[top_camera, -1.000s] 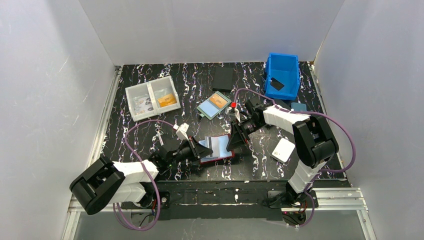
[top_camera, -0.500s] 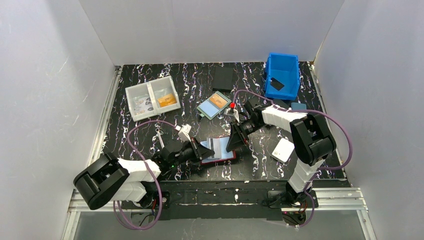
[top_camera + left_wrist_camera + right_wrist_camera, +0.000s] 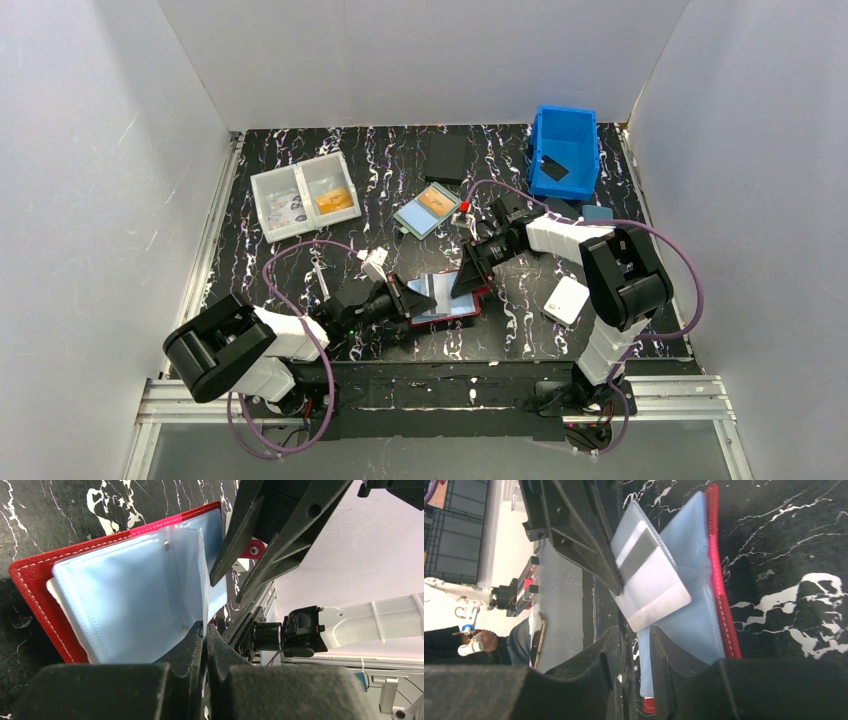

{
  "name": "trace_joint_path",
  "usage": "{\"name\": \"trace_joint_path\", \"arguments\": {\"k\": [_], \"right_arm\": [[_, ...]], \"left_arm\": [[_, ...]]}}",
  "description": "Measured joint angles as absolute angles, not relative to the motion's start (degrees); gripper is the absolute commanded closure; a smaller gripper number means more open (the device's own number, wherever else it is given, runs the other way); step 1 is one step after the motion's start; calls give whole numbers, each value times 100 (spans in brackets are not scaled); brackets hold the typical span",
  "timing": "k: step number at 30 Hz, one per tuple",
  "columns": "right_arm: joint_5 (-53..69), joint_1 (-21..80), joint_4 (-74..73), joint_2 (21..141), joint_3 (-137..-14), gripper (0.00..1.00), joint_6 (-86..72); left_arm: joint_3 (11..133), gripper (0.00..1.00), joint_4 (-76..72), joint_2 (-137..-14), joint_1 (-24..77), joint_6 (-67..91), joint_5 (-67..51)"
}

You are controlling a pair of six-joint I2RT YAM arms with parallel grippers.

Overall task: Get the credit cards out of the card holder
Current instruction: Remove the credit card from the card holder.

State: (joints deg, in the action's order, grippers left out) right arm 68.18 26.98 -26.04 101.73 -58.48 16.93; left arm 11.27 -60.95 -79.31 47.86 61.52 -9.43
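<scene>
A light-blue sleeve point(image 3: 135, 595) of the card holder point(image 3: 30, 580) is being pinched by the left gripper point(image 3: 205, 626); the right gripper point(image 3: 635, 630) is being held parted, empty.

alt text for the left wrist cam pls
The left gripper, shut, pinches the edge of a raised pale-blue sleeve inside the open red card holder, which is held up above the black marbled table. The right gripper reaches in from the upper right over the holder's edge, jaws apart.

White walls point(image 3: 420, 60) on 3 sides; black marbled tabletop point(image 3: 380, 160); even light.
</scene>
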Motion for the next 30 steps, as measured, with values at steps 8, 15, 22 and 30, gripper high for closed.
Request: {"name": "trace_joint_path", "arguments": {"k": [8, 15, 22, 30], "right_arm": [[6667, 2613, -2300, 10173, -5824, 54, 1315], [6849, 2580, -2213, 10197, -5822, 56, 1208], [7140, 2482, -2211, 10241, -5822, 69, 1192], [7223, 2434, -2296, 10254, -5824, 96, 1339]], "left_arm": [[1170, 100, -6311, -8027, 4827, 6171, -943], [1343, 100, -6449, -8226, 4871, 6158, -972], [1347, 100, -6591, -8239, 4888, 6156, -963], [1345, 100, -6641, -8241, 4888, 6156, -954]]}}
